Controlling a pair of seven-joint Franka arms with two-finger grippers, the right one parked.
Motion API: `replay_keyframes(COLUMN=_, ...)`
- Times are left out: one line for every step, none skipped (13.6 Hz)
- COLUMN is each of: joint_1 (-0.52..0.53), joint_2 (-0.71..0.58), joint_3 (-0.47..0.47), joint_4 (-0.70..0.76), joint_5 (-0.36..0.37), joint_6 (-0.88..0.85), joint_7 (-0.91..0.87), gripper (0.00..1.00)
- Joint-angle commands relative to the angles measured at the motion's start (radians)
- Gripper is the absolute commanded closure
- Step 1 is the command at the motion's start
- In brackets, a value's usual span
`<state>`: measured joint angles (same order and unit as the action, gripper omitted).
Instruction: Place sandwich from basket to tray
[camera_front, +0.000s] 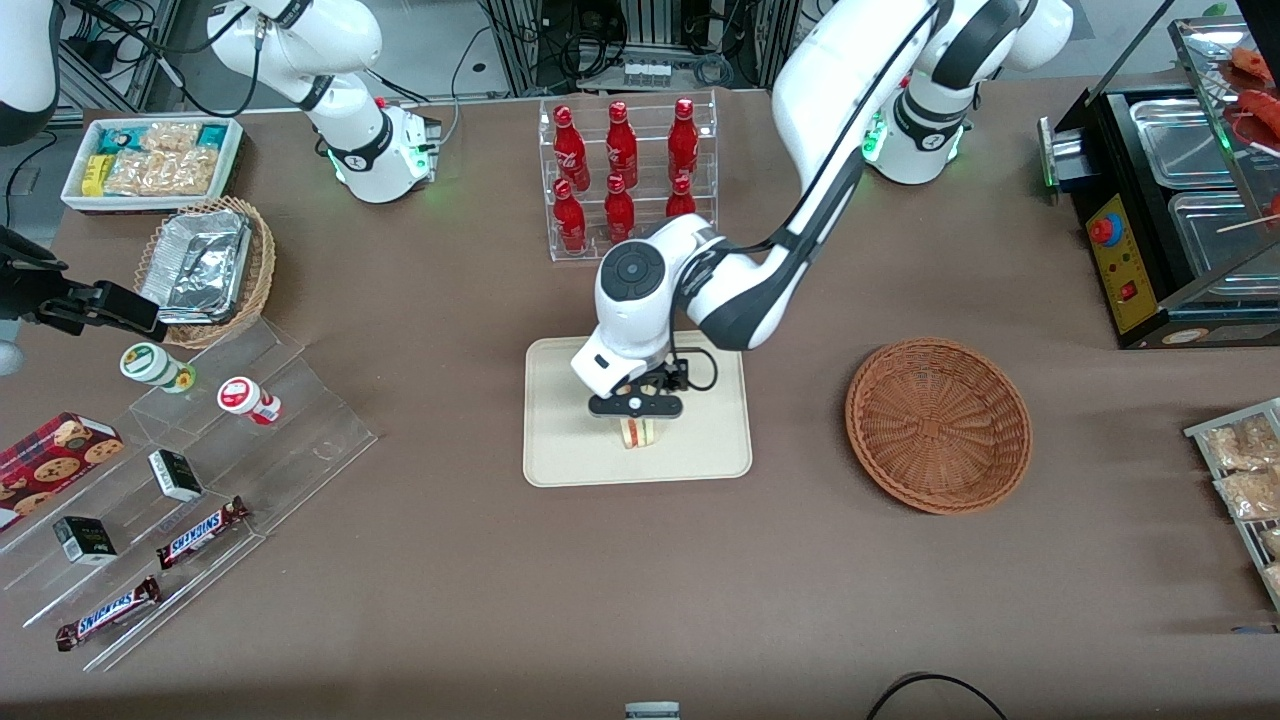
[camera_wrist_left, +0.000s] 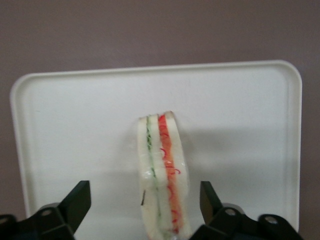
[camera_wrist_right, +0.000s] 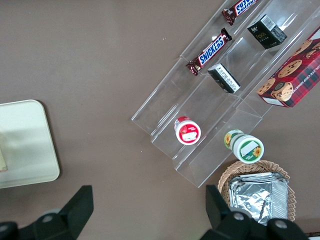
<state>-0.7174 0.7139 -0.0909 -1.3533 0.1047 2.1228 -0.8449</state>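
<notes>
The sandwich stands on edge on the cream tray, its red, orange and green filling facing up in the left wrist view. My left gripper hangs just above it and is open. Its black fingers straddle the sandwich, with a gap of bare tray showing on each side, so neither finger touches the wrap. The reddish-brown wicker basket sits beside the tray toward the working arm's end of the table, with nothing in it.
A clear rack of red bottles stands farther from the front camera than the tray. Toward the parked arm's end are a stepped acrylic display with snacks, a tan basket with foil and a white snack box. A food warmer occupies the working arm's end.
</notes>
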Motion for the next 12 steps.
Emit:
replay_keyframes(joint_1=-0.007, joint_2=-0.117, joint_3=0.032, joint_4=-0.021, joint_5=0.018, joint_6=-0.088, joint_7=-0.059, gripper=0.00)
replay_keyframes(joint_1=-0.008, joint_2=-0.151, joint_3=0.074, joint_4=-0.020, joint_5=0.015, joint_6=-0.133, joint_7=-0.062, gripper=0.00)
replay_keyframes(joint_1=-0.008, joint_2=-0.199, joint_3=0.106, joint_4=-0.023, joint_5=0.012, joint_6=-0.180, joint_7=-0.056, gripper=0.00)
replay_keyframes(joint_1=-0.002, joint_2=-0.242, joint_3=0.128, joint_4=-0.029, joint_5=0.007, joint_6=-0.228, joint_7=-0.046, gripper=0.00)
replay_keyframes(joint_1=0.027, joint_2=-0.287, joint_3=0.140, joint_4=-0.030, joint_5=0.004, joint_6=-0.283, joint_7=-0.045, gripper=0.00)
replay_keyframes(joint_1=0.054, joint_2=-0.319, joint_3=0.140, joint_4=-0.032, joint_5=0.003, joint_6=-0.321, joint_7=-0.042, gripper=0.00)
replay_keyframes(joint_1=0.082, joint_2=-0.352, joint_3=0.140, joint_4=-0.041, joint_5=0.003, joint_6=-0.352, joint_7=-0.027, gripper=0.00)
replay_keyframes(joint_1=0.111, joint_2=-0.382, joint_3=0.140, joint_4=-0.059, joint_5=0.003, joint_6=-0.374, joint_7=0.031, gripper=0.00)
replay_keyframes(joint_1=0.131, joint_2=-0.411, joint_3=0.140, joint_4=-0.079, joint_5=0.003, joint_6=-0.397, joint_7=0.088, gripper=0.00)
replay_keyframes(joint_1=0.157, joint_2=-0.441, joint_3=0.140, joint_4=-0.092, joint_5=0.001, joint_6=-0.417, joint_7=0.134, gripper=0.00)
replay_keyframes(joint_1=0.177, joint_2=-0.459, joint_3=0.140, joint_4=-0.098, joint_5=0.000, joint_6=-0.431, joint_7=0.165, gripper=0.00)
replay_keyframes(joint_1=0.199, joint_2=-0.476, joint_3=0.140, joint_4=-0.099, joint_5=-0.005, joint_6=-0.447, joint_7=0.196, gripper=0.00)
